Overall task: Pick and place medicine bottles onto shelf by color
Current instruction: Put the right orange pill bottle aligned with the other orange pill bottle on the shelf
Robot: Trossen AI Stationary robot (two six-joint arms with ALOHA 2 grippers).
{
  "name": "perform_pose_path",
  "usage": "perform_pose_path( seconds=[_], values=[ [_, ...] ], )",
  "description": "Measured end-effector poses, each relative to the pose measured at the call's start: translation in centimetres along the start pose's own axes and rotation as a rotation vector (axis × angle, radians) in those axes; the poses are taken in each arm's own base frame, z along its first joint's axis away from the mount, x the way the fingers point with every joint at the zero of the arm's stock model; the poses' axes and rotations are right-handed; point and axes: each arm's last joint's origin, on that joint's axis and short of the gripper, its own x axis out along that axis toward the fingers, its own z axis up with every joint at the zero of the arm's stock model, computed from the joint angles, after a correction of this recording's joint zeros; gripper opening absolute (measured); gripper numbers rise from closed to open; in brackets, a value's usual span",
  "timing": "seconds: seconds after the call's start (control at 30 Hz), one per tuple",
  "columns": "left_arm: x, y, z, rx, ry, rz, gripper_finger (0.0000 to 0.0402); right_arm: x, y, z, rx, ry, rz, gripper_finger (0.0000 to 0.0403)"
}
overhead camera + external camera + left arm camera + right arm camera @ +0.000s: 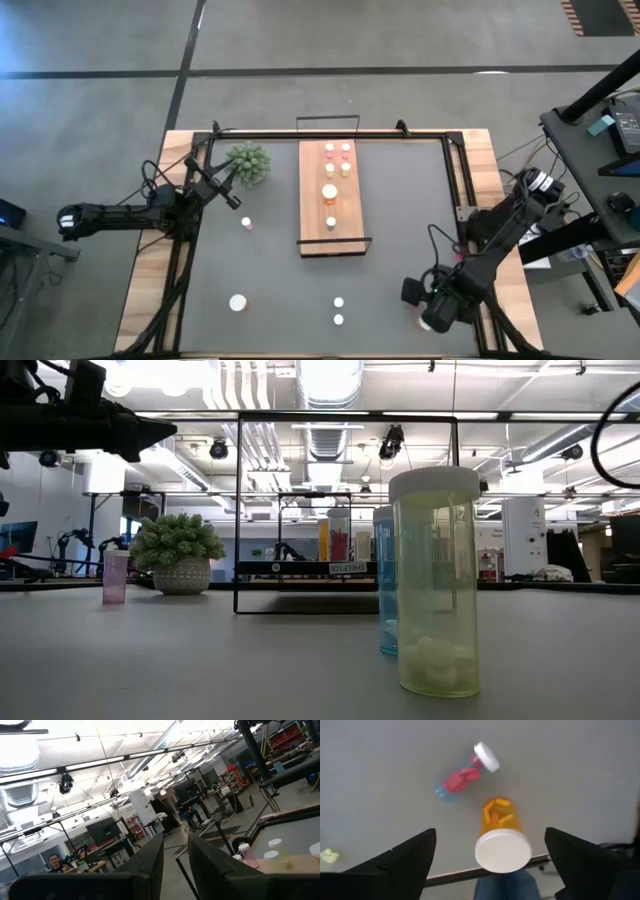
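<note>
- Shelf (330, 200): lying lengthwise at the table's middle toward the far edge, black wire rails at both short ends; open board showing at its near end.
- Medicine bottles (331, 172) on the shelf: standing along the far and middle part, white caps up, orange and pinkish bodies.
- Orange bottle (502, 837): standing capped on the dark mat, between the right gripper's spread fingers in the right wrist view, touching neither.
- Bottle with red contents (465, 772): sitting apart from the orange one, free mat around it.
- Loose bottles: one (247, 224) sitting left of the shelf, one (237, 301) near the front-left, two (338, 310) sitting close together at front centre, all well apart from the shelf.
- Right gripper (432, 312): hanging at the table's front-right corner, close to the edge, jaws wide apart.
- Left gripper (235, 198): waiting at the far-left by the green plant (248, 162), fingers slightly apart, holding nothing.
- Person (53, 861): showing in the room beyond.
</note>
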Motion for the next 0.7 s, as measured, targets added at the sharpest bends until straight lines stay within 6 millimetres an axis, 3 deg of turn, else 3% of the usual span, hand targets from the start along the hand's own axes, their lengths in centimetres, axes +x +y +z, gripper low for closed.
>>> perform_pose_path(
  seconds=[0.23,0.7],
  values=[
    [0.0,0.0,0.0,0.0,0.0,-0.001,0.0072,1.4,0.4,-1.6,0.045,0.027,-0.022,0.0369],
    [0.0,0.0,0.0,0.0,0.0,0.0,0.0072,3.5,-0.1,-2.2,0.044,-0.024,-0.054,0.0364]
  ],
)
